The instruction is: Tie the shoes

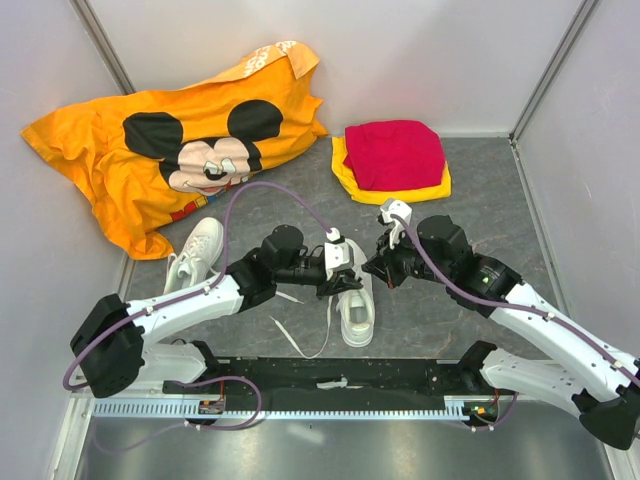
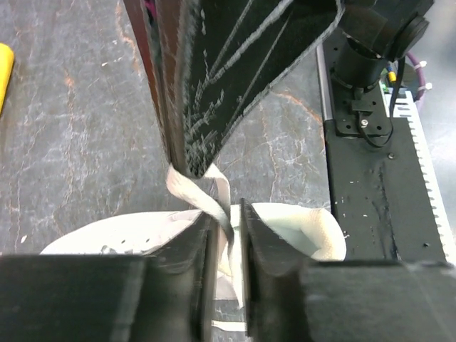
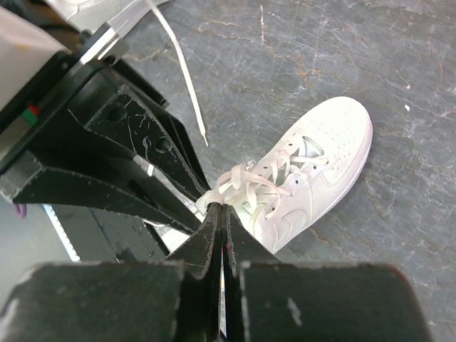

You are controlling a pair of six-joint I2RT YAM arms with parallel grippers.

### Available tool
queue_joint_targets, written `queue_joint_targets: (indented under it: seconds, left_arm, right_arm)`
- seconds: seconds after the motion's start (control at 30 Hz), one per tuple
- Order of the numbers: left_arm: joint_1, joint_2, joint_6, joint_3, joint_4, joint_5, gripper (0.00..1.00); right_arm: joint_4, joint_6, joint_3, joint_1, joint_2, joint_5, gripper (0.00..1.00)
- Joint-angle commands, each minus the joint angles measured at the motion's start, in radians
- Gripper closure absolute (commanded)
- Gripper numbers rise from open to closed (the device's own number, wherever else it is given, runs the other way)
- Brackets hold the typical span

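Note:
One white shoe (image 1: pixel 357 312) lies in the middle of the grey floor, toe away from the base; the other shoe (image 1: pixel 197 252) lies to the left beside the shirt. Both grippers meet above the middle shoe's laces. My right gripper (image 3: pixel 222 208) is shut on a loop of white lace (image 3: pixel 209 200) pulled up from the shoe (image 3: pixel 320 164). My left gripper (image 2: pixel 228 214) stands just opposite, with a narrow gap between its jaws. The lace strand (image 2: pixel 217 203) runs down through that gap from the right gripper's fingertips (image 2: pixel 191 160). Loose lace ends (image 1: pixel 322 335) trail on the floor towards the base.
An orange cartoon-mouse shirt (image 1: pixel 170 150) lies at the back left. A folded red cloth (image 1: pixel 393 152) sits on a yellow cloth (image 1: pixel 400 190) at the back right. The black base rail (image 1: pixel 340 380) runs along the near edge, and walls close in on three sides.

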Motion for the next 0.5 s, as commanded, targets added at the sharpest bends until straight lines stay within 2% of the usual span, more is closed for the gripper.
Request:
queue_joint_targets:
  seconds: [0.0,0.13,0.17,0.27,0.3,0.47]
  left_arm:
    - [-0.005,-0.010,-0.035,-0.013,-0.008,-0.054,0.70]
    - [-0.005,-0.020,-0.037,-0.008,-0.004,-0.115,0.65]
    - [-0.006,-0.025,-0.037,-0.007,-0.004,-0.131,0.58]
    - [-0.009,-0.049,-0.050,-0.007,-0.007,-0.229,0.48]
    - [-0.011,-0.059,-0.057,-0.008,-0.013,-0.278,0.46]
    - [-0.040,-0.143,-0.050,-0.040,-0.031,-0.335,0.36]
  right_arm:
    - [0.044,0.108,-0.004,-0.029,0.007,-0.002,1.00]
    - [0.041,0.182,-0.015,-0.051,0.017,-0.009,1.00]
    - [0.041,0.197,-0.019,-0.052,0.020,-0.009,1.00]
    - [0.041,0.254,-0.025,-0.057,0.027,-0.014,1.00]
    - [0.041,0.267,-0.025,-0.057,0.030,-0.014,1.00]
    - [0.041,0.395,-0.031,-0.058,0.043,0.030,1.00]
